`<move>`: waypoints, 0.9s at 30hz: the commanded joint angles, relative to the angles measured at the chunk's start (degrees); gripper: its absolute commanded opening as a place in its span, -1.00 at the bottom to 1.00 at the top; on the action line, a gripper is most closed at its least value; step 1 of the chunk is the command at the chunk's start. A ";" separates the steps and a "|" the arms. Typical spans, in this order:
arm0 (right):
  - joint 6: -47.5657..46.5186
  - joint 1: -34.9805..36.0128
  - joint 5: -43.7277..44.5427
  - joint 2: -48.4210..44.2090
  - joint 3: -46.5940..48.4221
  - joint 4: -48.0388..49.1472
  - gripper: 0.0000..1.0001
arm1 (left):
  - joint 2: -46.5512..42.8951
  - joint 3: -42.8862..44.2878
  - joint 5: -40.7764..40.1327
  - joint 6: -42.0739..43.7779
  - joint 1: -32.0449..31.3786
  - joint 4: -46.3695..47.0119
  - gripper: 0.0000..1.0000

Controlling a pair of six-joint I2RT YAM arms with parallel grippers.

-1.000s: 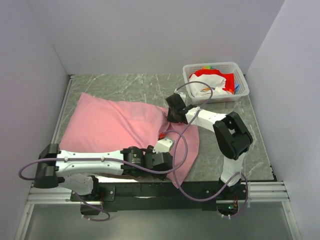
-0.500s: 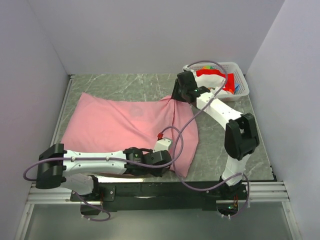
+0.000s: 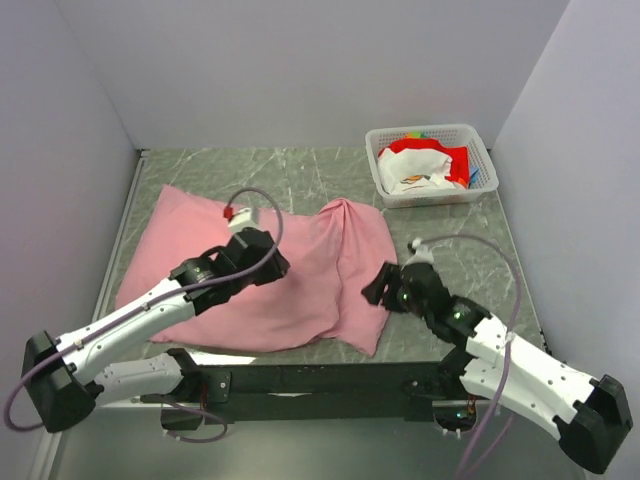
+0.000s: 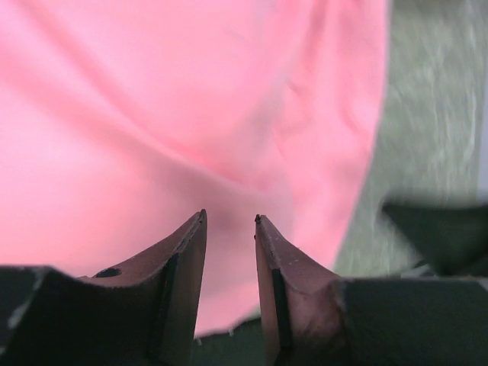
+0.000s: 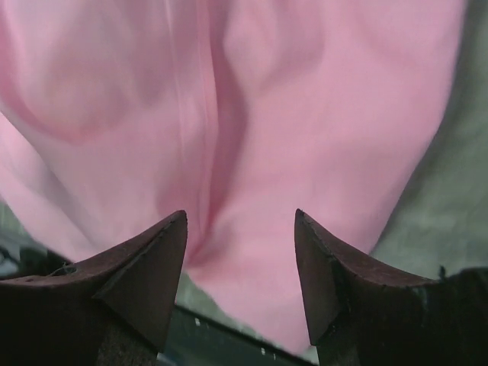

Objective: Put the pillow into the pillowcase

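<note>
Across the middle of the frame the pillowcase (image 3: 320, 250) lies plump on the surface (image 3: 450, 230); no pillow shows, so it is likely inside already. Left hand (image 4: 230, 221) and right hand (image 5: 240, 217) hover open, empty.

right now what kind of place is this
Probably a robot test cell: bare white walls box in the table, a left arm and right arm are bolted at its near edge, with a pillowcase laid out.

Robot lab test cell, marble-look worktop (image 3: 300, 175) boxed on 3 sides by plain white partition walls (image 3: 300, 70), alu rail (image 3: 535, 381) at near edge, L arm (image 3: 130, 325) & R arm (image 3: 515, 365) bolted there, loose purple cables (image 3: 478, 238)
</note>
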 commanded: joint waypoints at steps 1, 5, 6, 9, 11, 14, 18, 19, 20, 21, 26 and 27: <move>13.22 7.95 0.31 -5.58 -7.21 -0.48 0.30 | -1.97 -5.32 4.66 -4.23 11.20 5.57 -0.24; 15.96 11.57 0.49 -5.94 -8.36 -4.87 0.31 | -1.71 -11.91 11.86 -6.61 24.11 11.89 -0.38; 16.48 11.83 0.31 -5.94 -8.53 -5.14 0.33 | -0.92 -14.10 12.85 -7.57 25.97 13.39 -0.40; 16.31 12.10 -1.18 -5.50 -9.32 -4.26 0.40 | 5.74 -15.79 17.94 -7.40 33.62 19.72 -0.49; 16.05 12.10 -1.80 -4.37 -9.59 -4.00 0.43 | 12.05 -15.18 20.32 -6.44 37.57 24.12 -0.57; 15.61 12.18 -2.41 -3.39 -9.50 -3.39 0.47 | 20.31 -11.06 21.29 -3.28 41.18 26.85 -0.58; 14.12 12.19 -2.06 -2.60 -8.36 -3.73 0.48 | 28.86 -0.89 21.29 0.33 43.74 25.98 -0.59; 13.94 12.27 -2.24 -2.25 -8.18 -3.73 0.48 | 31.23 0.80 21.81 0.94 43.83 25.28 -0.60; 13.94 12.45 -2.67 -2.16 -8.36 -3.47 0.48 | 31.95 2.21 22.17 1.99 43.92 24.22 -0.61; 14.28 12.71 -2.68 -1.99 -8.62 -3.30 0.47 | 32.39 3.88 22.52 2.44 43.92 24.13 -0.60; 16.83 14.29 -0.92 -1.11 -11.08 -3.12 0.47 | 32.05 5.65 22.35 3.93 43.84 22.37 -0.50; 18.05 14.30 0.47 -0.93 -11.08 -3.21 0.45 | 31.87 5.48 22.26 4.02 43.84 22.19 -0.50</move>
